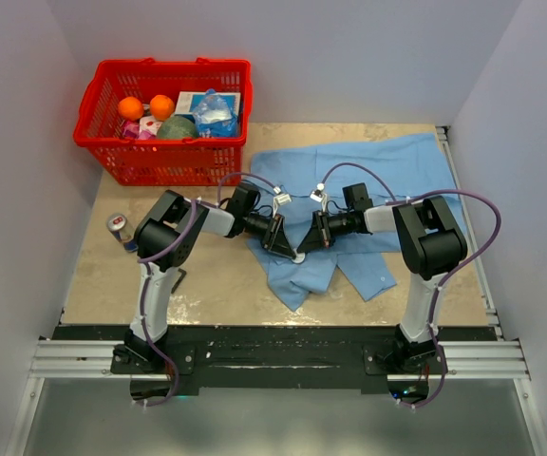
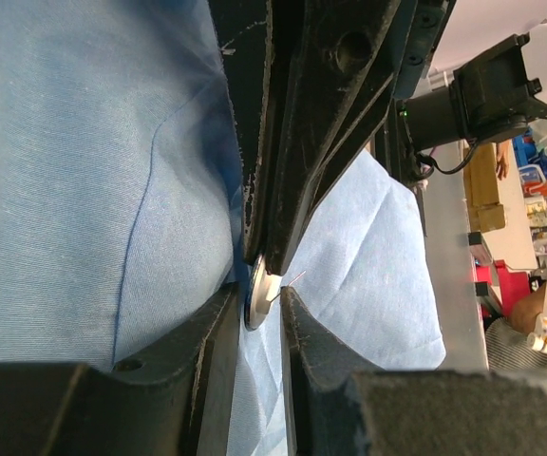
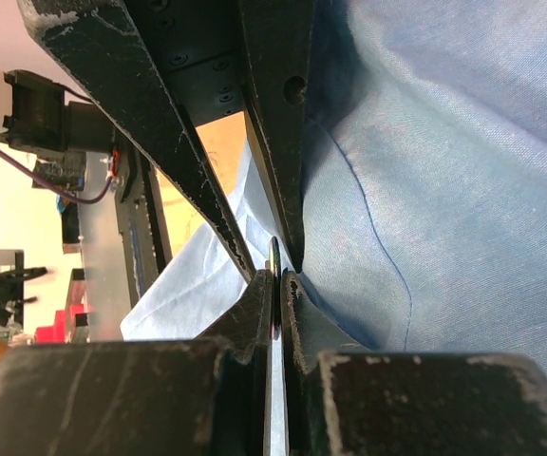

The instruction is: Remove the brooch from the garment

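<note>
Where the two arms reach in from the black rail (image 1: 273,344) at the near edge, their tips meet over the nearest fold of the garment (image 1: 368,176), and that is where the brooch (image 2: 253,299) sits. The left pincer (image 2: 259,291) has its fingers (image 2: 212,351) slightly apart, one on each side of the disc; whether they press on it I cannot tell. The right pincer (image 3: 275,285) is closed tight from the opposite side, with only a thin dark edge showing between its tips, and I cannot tell whether that edge is cloth or disc. Both sets of black fingers crowd the spot but leave most of the brooch in view from above. In the left wrist view it appears edge-on as a small thin disc with a pale metallic glint and a white bit beside it; from above it is only a tiny pale dot. The garment is light blue thin cloth, rumpled and spread toward the far right of the tan surface (image 1: 216,285). A small can (image 1: 117,225) stands at the left, well apart. Farthest back on the left is a red basket (image 1: 112,157) holding two oranges (image 1: 131,106) and packets.
</note>
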